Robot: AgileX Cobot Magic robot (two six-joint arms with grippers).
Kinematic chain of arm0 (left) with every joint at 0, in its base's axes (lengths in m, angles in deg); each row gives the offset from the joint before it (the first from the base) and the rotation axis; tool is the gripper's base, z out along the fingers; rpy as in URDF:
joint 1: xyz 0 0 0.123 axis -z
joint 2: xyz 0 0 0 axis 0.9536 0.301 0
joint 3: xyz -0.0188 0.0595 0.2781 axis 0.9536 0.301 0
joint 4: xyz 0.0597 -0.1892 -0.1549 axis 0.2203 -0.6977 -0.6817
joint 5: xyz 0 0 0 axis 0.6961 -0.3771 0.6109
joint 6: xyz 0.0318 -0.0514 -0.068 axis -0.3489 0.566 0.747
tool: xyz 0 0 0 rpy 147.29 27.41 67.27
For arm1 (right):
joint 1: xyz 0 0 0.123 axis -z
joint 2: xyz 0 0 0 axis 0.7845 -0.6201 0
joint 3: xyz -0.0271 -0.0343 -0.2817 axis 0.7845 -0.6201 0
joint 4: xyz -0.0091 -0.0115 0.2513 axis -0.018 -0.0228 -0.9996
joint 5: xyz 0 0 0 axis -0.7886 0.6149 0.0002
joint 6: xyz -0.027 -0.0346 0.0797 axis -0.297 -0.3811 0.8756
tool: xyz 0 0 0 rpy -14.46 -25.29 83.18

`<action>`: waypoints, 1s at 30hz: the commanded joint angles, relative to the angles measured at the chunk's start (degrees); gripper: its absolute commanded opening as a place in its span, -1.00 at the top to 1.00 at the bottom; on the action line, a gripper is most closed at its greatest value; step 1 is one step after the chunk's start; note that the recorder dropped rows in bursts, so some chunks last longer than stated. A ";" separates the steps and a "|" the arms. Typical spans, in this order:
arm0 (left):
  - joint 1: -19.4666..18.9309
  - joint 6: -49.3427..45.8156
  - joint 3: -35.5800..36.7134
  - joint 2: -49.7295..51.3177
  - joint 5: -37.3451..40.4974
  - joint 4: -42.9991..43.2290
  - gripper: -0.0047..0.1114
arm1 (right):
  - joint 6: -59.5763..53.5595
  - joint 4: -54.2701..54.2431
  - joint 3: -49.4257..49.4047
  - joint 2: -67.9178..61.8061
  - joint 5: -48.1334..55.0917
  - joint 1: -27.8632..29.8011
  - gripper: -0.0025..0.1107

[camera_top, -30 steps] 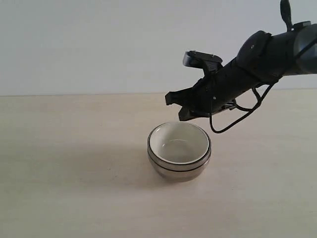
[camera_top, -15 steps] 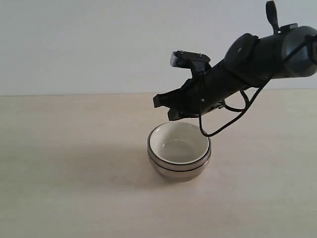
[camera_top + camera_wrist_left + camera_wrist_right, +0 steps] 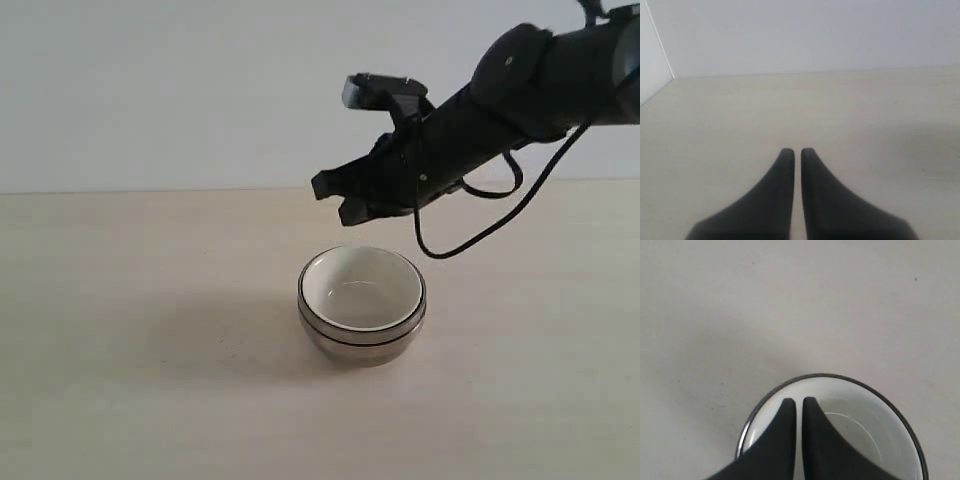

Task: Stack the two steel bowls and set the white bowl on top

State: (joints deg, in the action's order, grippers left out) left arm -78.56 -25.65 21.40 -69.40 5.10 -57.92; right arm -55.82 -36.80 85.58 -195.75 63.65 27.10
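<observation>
Stack looks built. White bowl (image 3: 362, 288) sits mid-table, nested on top and upright, with its rim level and its pale inside empty. Steel bowls (image 3: 361, 346) are under it: shiny metal shows below the white rim in what reads as two bands with a dark seam between them, so probably both are there, one inside the other. Can't fully confirm the count from here, but no loose bowl lies anywhere on the table (image 3: 120, 350).

Right pincer (image 3: 334, 198) hangs in the air above the stack's far rim, clear of it, touching nothing. Fingers are pressed together with nothing between them. Its wrist view agrees: the tips (image 3: 795, 403) are closed, looking straight down on the white bowl (image 3: 865, 432), with a thin metal edge (image 3: 743, 439) peeking out round it.

Left pincer (image 3: 795, 152) is also pressed together and empty, pointing over bare table toward the back wall. It's not seen in the exterior view, so it's parked well off to the side, away from the bowls.

Judgement: task is essentially done, all three bowls in one pile with white on top. What's left, if anything, is pulling the right arm clear. The stack sits square with no visible tilt, so no fix looks needed. Only risk is the arm clipping the rim on its way out.
</observation>
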 commanded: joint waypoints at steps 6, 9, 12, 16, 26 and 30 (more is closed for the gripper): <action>-0.03 0.65 0.20 -0.17 0.01 -0.15 0.85 | -1.00 2.19 -6.21 14.91 -4.47 0.07 0.96; -0.03 0.65 0.20 -0.17 0.01 -0.15 0.85 | -1.00 3.24 -10.88 21.01 -9.07 0.07 0.96; -0.03 0.65 0.20 -0.17 0.01 -0.15 0.85 | -1.00 3.35 -14.31 27.87 -9.85 0.07 0.96; -0.03 0.65 0.20 -0.17 0.01 -0.15 0.85 | -1.11 3.35 -18.89 36.49 -10.16 0.07 0.96; -0.03 0.65 0.20 -0.17 0.01 -0.15 0.85 | -1.11 3.35 -25.68 60.77 -11.53 0.07 0.96; -0.03 0.65 0.20 -0.17 0.01 -0.15 0.85 | -1.11 3.35 -26.18 68.54 -10.23 0.07 0.96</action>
State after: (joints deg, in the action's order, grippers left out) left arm -78.56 -25.65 21.40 -69.40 5.10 -57.92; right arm -56.27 -33.98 59.98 -132.02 52.43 27.10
